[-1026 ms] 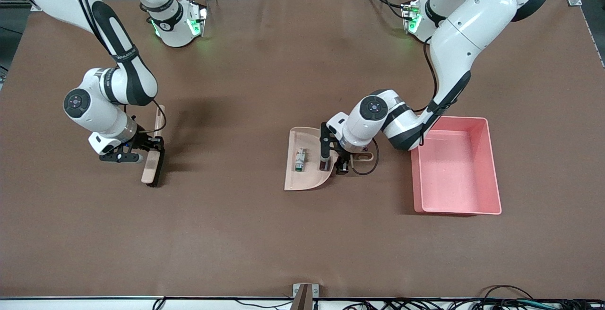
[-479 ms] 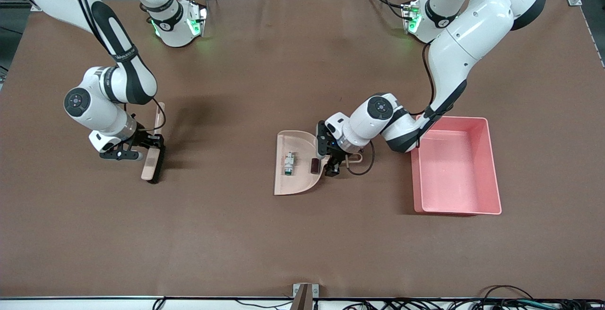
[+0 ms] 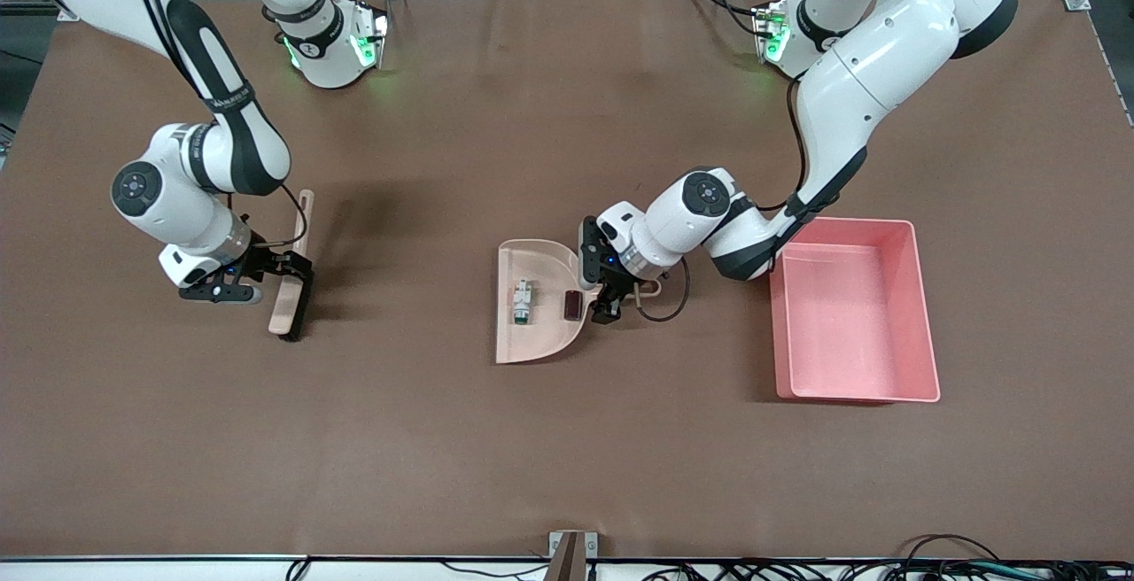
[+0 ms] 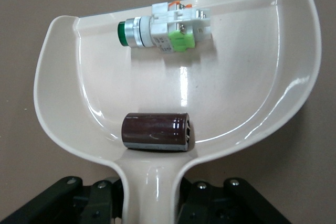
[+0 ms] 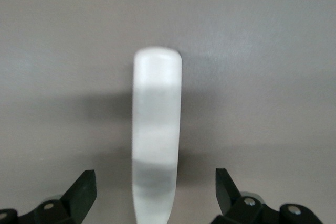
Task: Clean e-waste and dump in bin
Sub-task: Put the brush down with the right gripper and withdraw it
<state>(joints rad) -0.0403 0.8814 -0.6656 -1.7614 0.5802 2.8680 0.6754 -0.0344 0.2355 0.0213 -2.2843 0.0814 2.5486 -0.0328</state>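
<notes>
At the middle of the bench, the left claw [image 3: 611, 298] is clamped tight on the handle of the beige dustpan [image 3: 532, 333], and both bits of e-waste sit in the pan: the white component with green markings [image 3: 521, 302] toward the pan's open edge, the dark maroon block [image 3: 573, 304] right by the handle root. Toward the left arm's end of the bench sits the pink bin [image 3: 921, 315], well apart from the pan, so a carry and a tip are, I judge, what's left. The danger: that maroon block [image 4: 156, 132] is a cylinder lying on its side, and any tilt toward the open lip on the way could roll it out onto the bench; a hasty tip at the bin could also fling the pieces past its low walls. Over at the right arm's end, the right claw [image 3: 257, 284] stands wide, straddling the brush [image 3: 291, 302] without gripping it. The left wrist view shows what the front view can't: the block's round shape and the component's [image 4: 167, 26] green cap. The right wrist view shows the fingers [image 5: 81, 192] clear of the brush handle [image 5: 156, 129] on both sides.
</notes>
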